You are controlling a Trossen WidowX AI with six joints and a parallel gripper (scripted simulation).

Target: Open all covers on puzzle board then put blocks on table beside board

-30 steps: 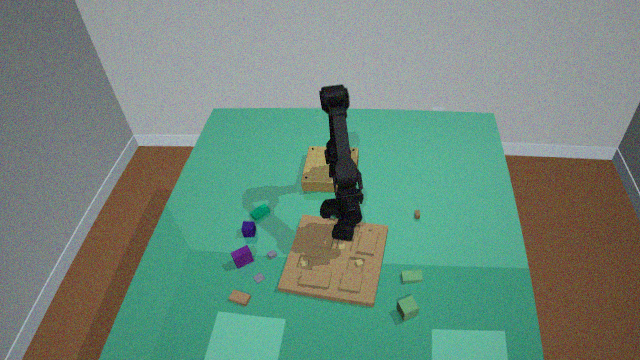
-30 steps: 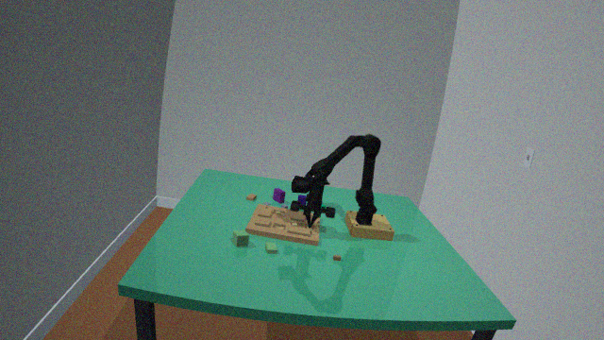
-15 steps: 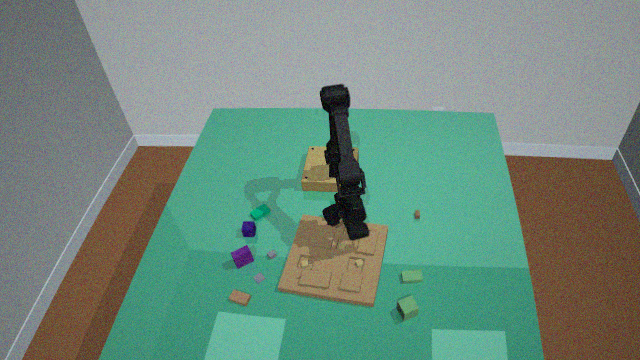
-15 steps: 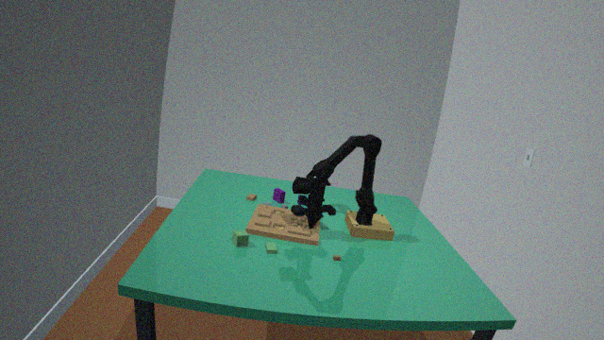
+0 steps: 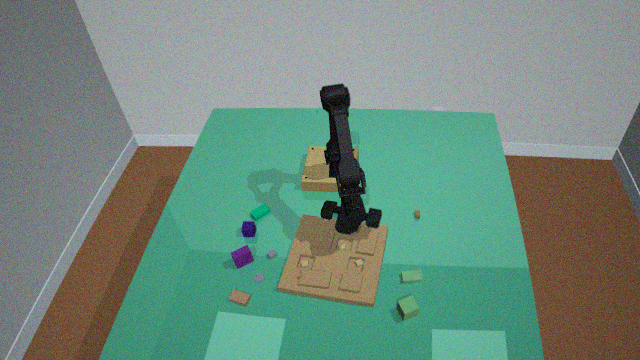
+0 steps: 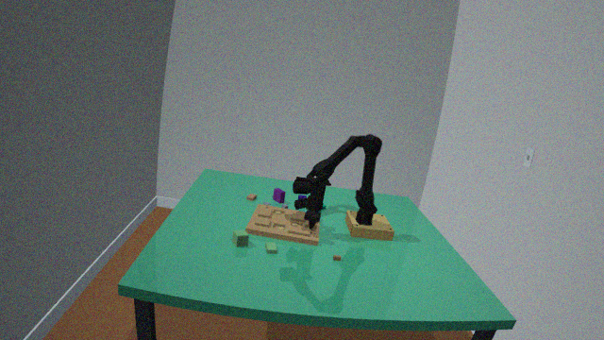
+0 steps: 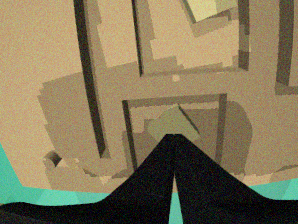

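Note:
The wooden puzzle board (image 5: 332, 265) (image 6: 283, 235) lies flat on the green table. Raised cover panels (image 5: 315, 278) (image 5: 351, 281) (image 5: 367, 245) show on it, beside open wells. Pale yellow blocks (image 5: 305, 262) (image 5: 358, 262) (image 5: 343, 246) sit in wells. My gripper (image 6: 311, 226) (image 7: 173, 141) is shut with nothing between its fingertips, low over the board's edge nearest the arm base. In the wrist view the tips are over a square well that holds a pale block (image 7: 172, 120), partly hidden by them. Another block (image 7: 205, 7) shows at the top. Part of the board is hidden under the hand and its shadow.
A purple block (image 5: 242, 256) (image 6: 278, 195), dark blue cube (image 5: 249, 229), teal block (image 5: 260, 212) and brown piece (image 5: 240, 297) lie left of the board. A green cube (image 5: 407, 307) (image 6: 241, 238), flat green block (image 5: 411, 276) and small brown piece (image 5: 417, 214) lie right.

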